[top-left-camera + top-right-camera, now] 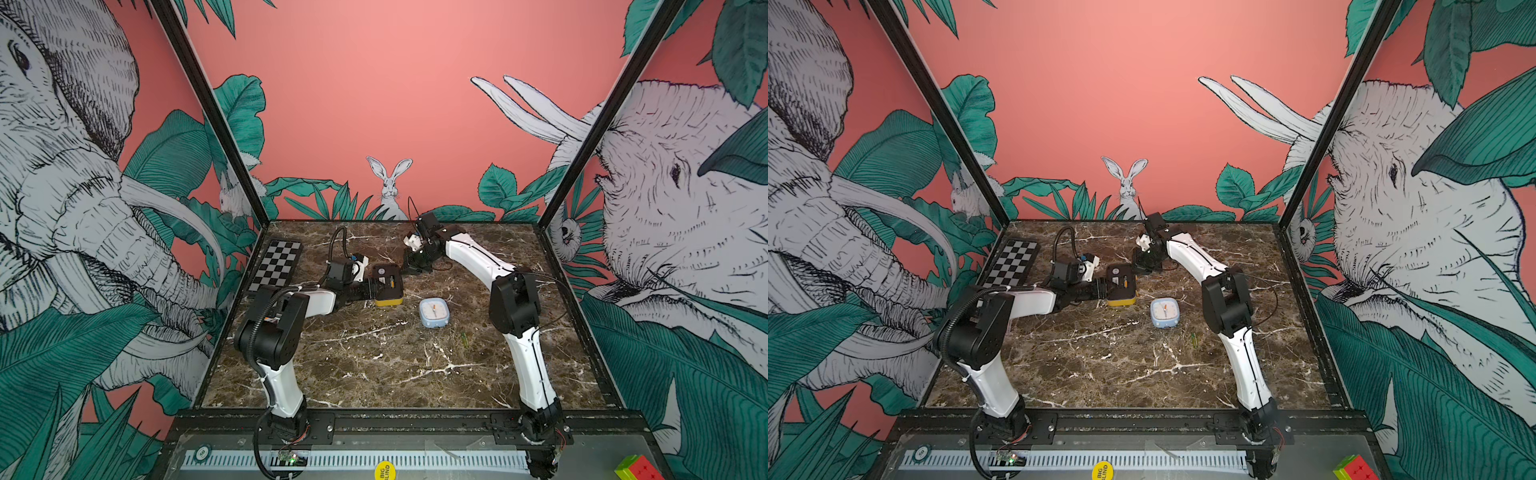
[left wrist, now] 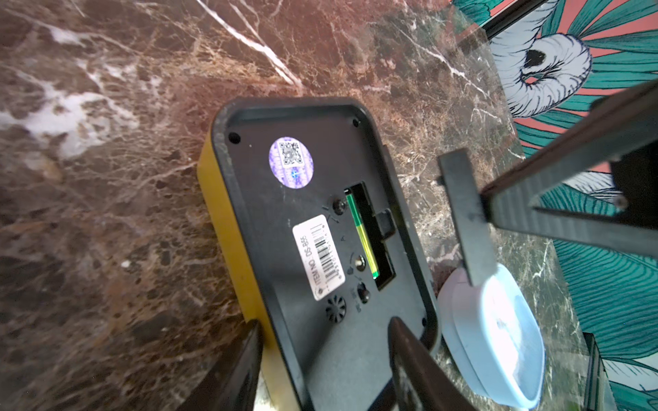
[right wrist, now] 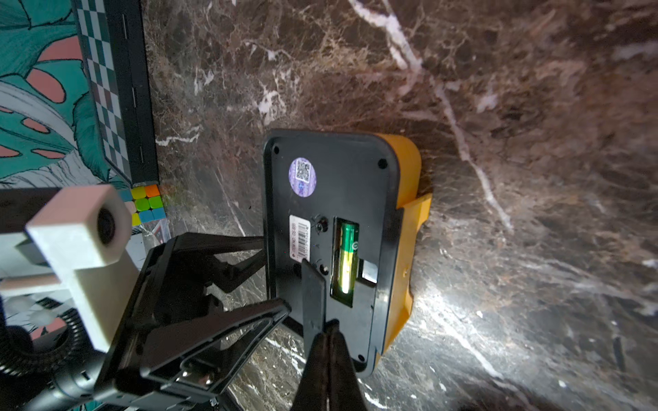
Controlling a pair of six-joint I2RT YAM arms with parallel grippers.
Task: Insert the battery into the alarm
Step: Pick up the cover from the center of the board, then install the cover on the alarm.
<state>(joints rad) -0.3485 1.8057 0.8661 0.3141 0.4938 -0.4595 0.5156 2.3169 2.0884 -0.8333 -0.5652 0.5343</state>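
The alarm [image 1: 388, 286] [image 1: 1121, 284] is yellow with a black back and lies back up on the marble table. Its battery slot is uncovered, and a green-and-yellow battery [image 3: 347, 256] [image 2: 361, 235] sits in it. My left gripper [image 2: 325, 322] [image 1: 372, 289] is part open around the alarm's end, one finger against the yellow shell and one on the black back. My right gripper [image 3: 329, 325] [image 1: 407, 269] is shut on a thin black cover plate [image 3: 313, 291] [image 2: 463, 213]. It holds the plate up in the air by the alarm's right side.
A pale blue clock [image 1: 434, 311] [image 2: 498, 338] lies face up close to the alarm, on its near right. A checkerboard [image 1: 276, 264] leans at the table's far left edge. A small green item [image 1: 464, 340] lies nearer the front, and a colour cube [image 1: 633, 467] sits outside the frame.
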